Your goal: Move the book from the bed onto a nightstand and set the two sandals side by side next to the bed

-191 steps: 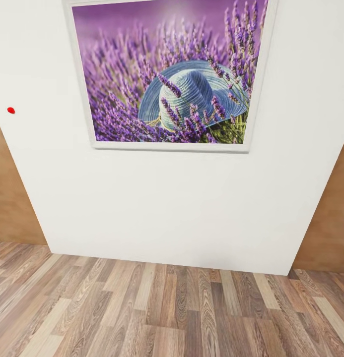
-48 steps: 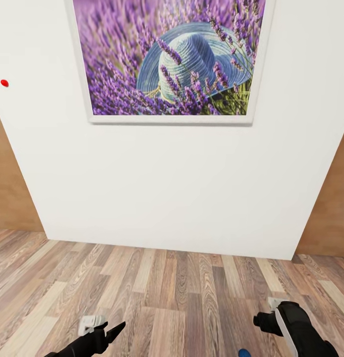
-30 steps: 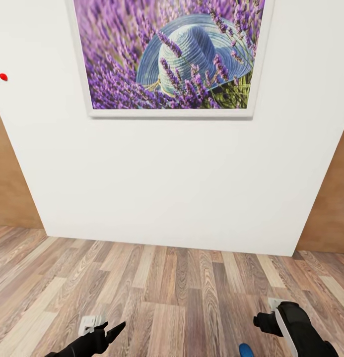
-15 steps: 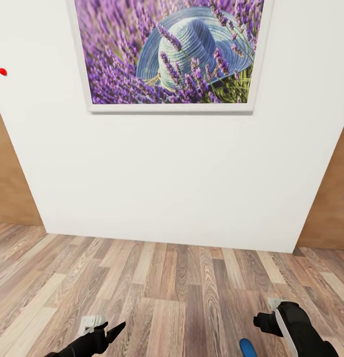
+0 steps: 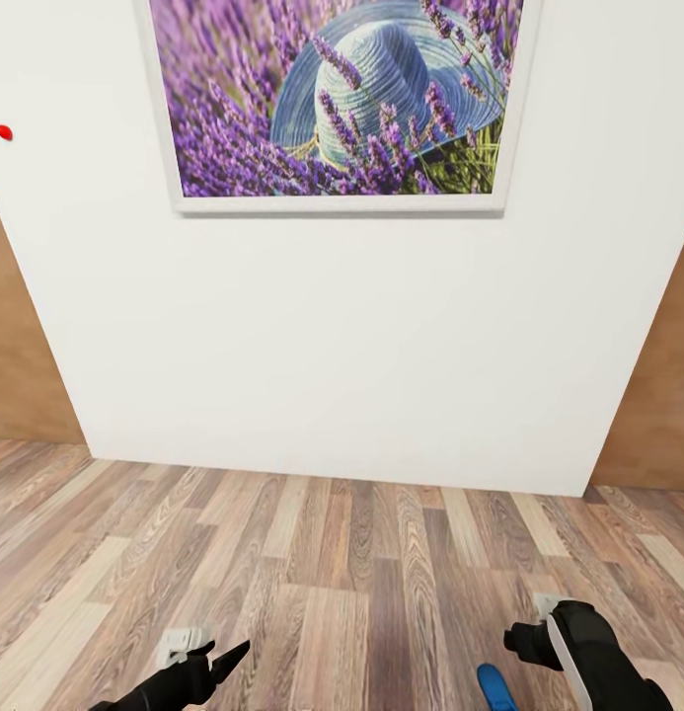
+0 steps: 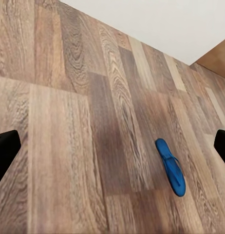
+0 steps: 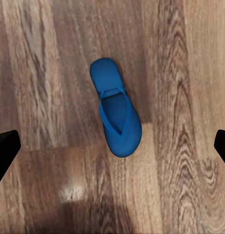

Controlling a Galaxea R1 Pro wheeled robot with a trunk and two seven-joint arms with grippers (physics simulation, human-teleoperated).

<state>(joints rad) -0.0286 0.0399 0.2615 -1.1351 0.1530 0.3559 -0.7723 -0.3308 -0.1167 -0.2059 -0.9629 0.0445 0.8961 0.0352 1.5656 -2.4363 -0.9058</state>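
Right gripper (image 7: 112,146) spread wide, holding nothing, hovering over one blue sandal (image 7: 115,107) lying flat on the wood-plank floor (image 7: 190,73). Left gripper (image 6: 112,151) also wide open, empty; same sandal (image 6: 170,166) ahead of it. Farther off: white wall (image 5: 361,336) with a lavender-and-hat picture (image 5: 342,99).

I can read no text, label, brand, number or sign in any of my three camera views. The framed picture (image 5: 337,99) at the top centre of the head view shows lavender and a blue straw hat but carries no lettering, and the blue sandal (image 7: 115,107) bears no readable mark.
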